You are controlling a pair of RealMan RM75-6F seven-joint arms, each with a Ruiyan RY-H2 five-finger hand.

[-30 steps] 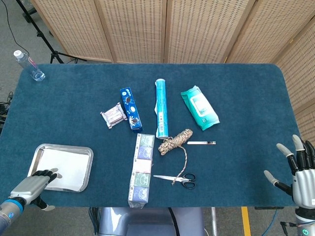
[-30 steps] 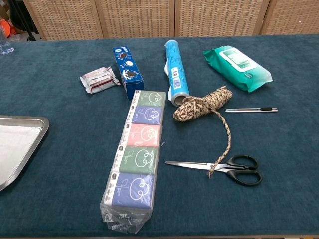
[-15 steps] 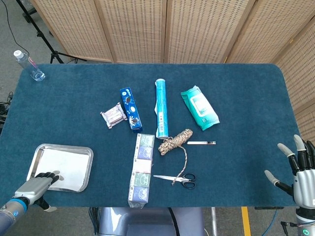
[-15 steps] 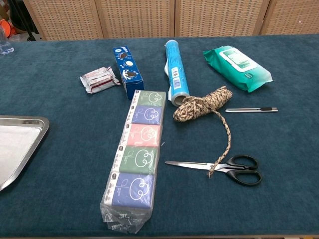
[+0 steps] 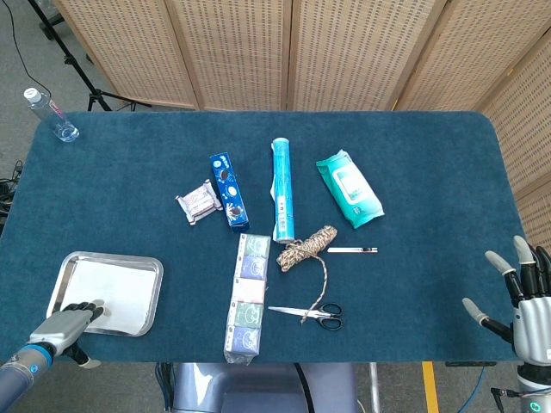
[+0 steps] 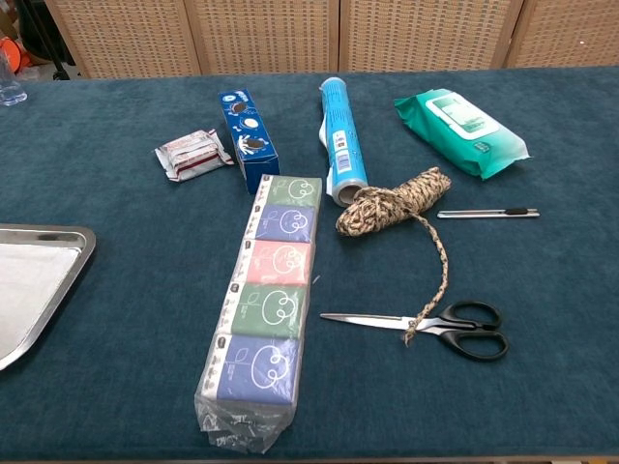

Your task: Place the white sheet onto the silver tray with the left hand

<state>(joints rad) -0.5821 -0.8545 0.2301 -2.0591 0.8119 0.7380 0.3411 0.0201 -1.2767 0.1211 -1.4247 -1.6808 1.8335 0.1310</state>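
The white sheet lies flat inside the silver tray at the front left of the table; in the chest view the sheet and the tray's rim show at the left edge. My left hand hovers at the tray's front left corner, holding nothing, fingertips over the sheet's near edge. My right hand stands at the table's front right corner, fingers spread and empty. Neither hand shows in the chest view.
A tissue pack strip, scissors, rope coil, utility knife, blue tube, green wipes pack, blue biscuit box and small wrapped pack fill the middle. A water bottle stands at the far left.
My left hand has come down a little, still at the tray's corner. The sheet stays on the tray. The right hand has barely moved.
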